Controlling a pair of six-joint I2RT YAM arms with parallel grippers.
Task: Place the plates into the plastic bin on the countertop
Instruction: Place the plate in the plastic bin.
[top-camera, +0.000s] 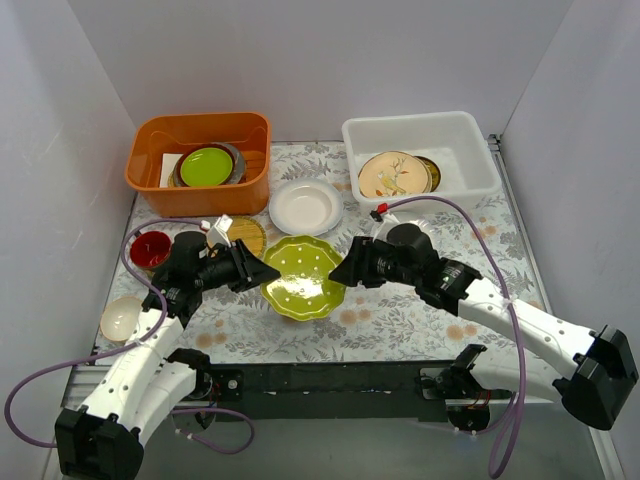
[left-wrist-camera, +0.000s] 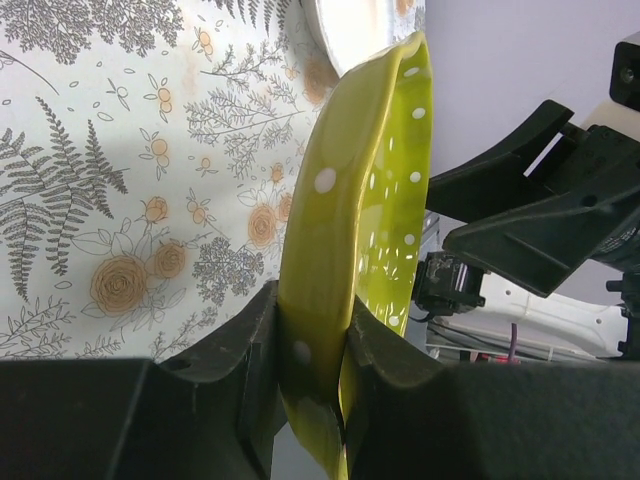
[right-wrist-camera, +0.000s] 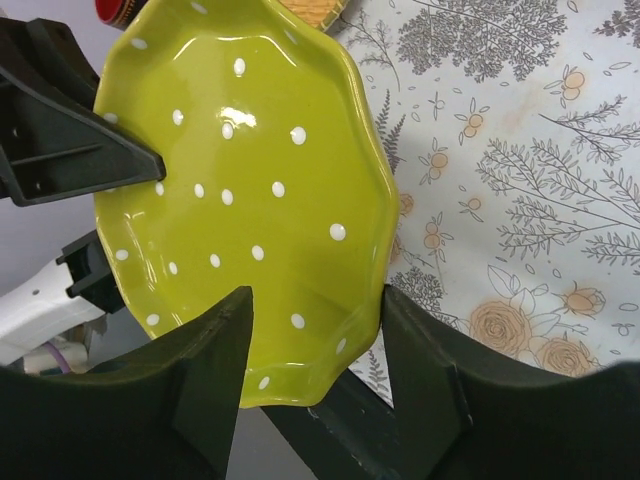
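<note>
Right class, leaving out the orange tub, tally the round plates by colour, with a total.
White round plates: 2
Lime green dotted plate: 1
Woven straw-yellow plate: 1
Cream floral plate: 1
Mustard yellow plate: 1
Total: 6

We're in a robot test booth dressed up as a kitchen counter. Plain grey panels (top-camera: 300, 60) box in the fern-printed countertop (top-camera: 400, 320) on three sides. Along the countertop's near edge runs a black rail (top-camera: 330, 378) carrying two white robot arms (top-camera: 140, 375) and trailing purple cables (top-camera: 521, 360). On the countertop sit plates (top-camera: 305, 205), an orange tub (top-camera: 198, 180) and a translucent white bin (top-camera: 420, 140).
</note>
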